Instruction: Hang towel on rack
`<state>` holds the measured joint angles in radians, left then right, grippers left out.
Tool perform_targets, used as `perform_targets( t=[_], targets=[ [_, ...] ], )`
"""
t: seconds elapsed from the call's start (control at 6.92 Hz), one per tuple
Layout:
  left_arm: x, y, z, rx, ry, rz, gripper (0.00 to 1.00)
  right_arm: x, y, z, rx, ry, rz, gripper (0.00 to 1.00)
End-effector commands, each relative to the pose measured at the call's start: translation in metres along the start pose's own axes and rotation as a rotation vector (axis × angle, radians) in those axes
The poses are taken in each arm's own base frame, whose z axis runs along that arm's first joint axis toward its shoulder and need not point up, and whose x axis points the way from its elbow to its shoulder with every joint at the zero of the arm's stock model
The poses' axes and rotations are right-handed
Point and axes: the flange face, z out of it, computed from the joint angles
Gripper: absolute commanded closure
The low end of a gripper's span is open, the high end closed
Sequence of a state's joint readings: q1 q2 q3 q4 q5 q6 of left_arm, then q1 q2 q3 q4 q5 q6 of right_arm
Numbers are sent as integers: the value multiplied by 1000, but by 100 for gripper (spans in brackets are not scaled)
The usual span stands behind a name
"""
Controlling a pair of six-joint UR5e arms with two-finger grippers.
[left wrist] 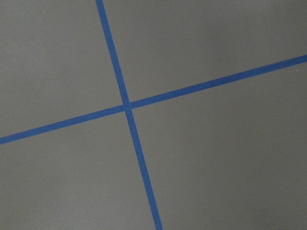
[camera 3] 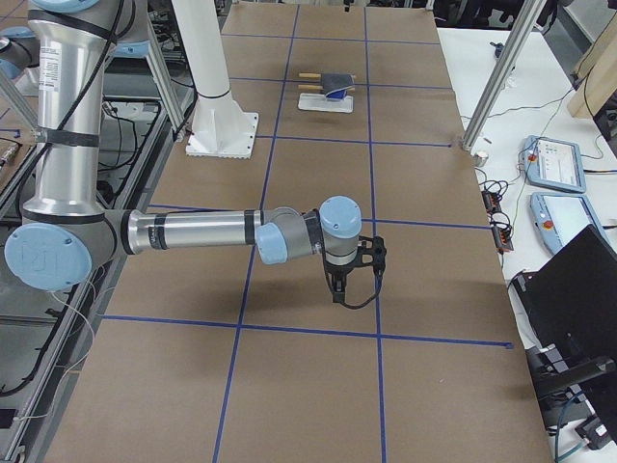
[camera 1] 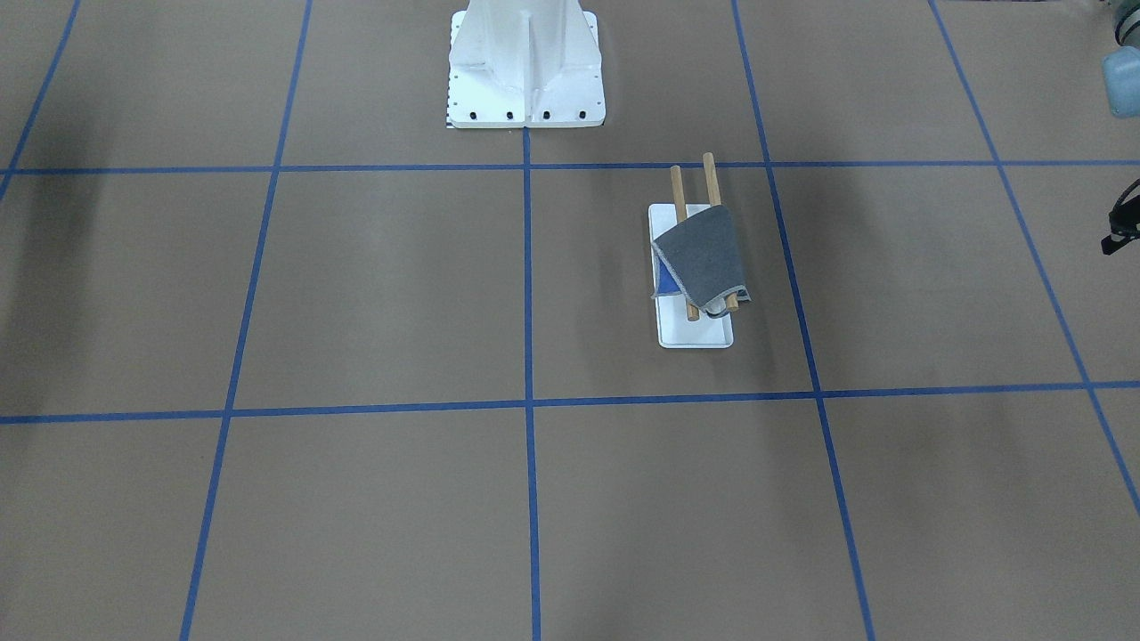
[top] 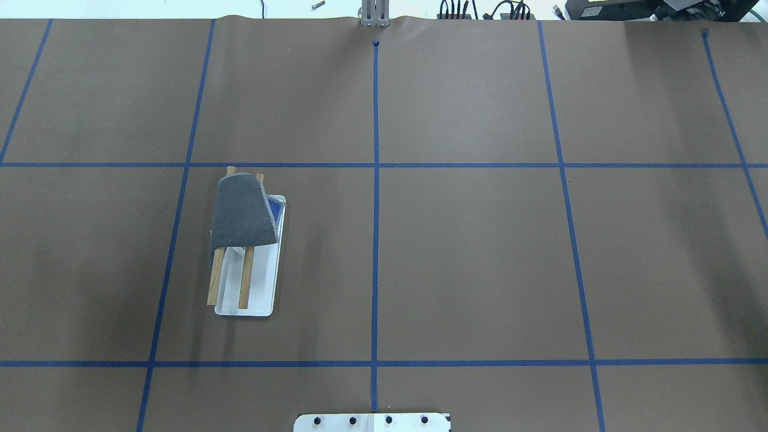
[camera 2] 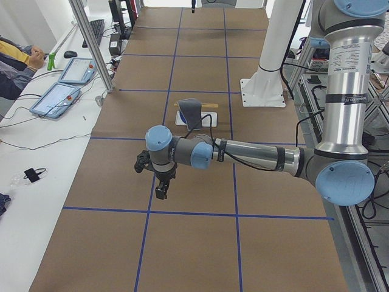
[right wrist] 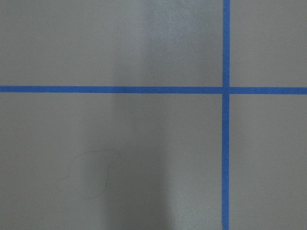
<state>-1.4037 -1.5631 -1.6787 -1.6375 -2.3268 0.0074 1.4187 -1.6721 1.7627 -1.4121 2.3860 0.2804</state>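
The towel is grey with a bit of blue reverse showing at one edge. It lies draped over the two wooden rods of the rack, covering the rods' far half as seen from the robot. It also shows in the front-facing view, where the rack's white base sticks out below it. My left gripper hangs over bare table well away from the rack, and I cannot tell if it is open or shut. My right gripper hangs over the table's other half, far from the rack, and I cannot tell its state either.
The robot's white pedestal stands at the table's robot-side edge. Blue tape lines grid the brown table. Tablets and a person's arm are at the side bench, behind a metal post.
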Motion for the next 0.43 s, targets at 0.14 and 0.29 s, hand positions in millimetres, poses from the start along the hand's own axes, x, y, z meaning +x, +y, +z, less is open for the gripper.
perform_targets(
  t=[0.14, 0.29],
  targets=[
    [9, -14, -2, 5, 79, -84, 2, -44, -22, -1, -85, 10, 15, 0],
    [12, -13, -5, 11, 82, -79, 2, -68, -17, 0, -110, 7, -14, 0]
  ],
)
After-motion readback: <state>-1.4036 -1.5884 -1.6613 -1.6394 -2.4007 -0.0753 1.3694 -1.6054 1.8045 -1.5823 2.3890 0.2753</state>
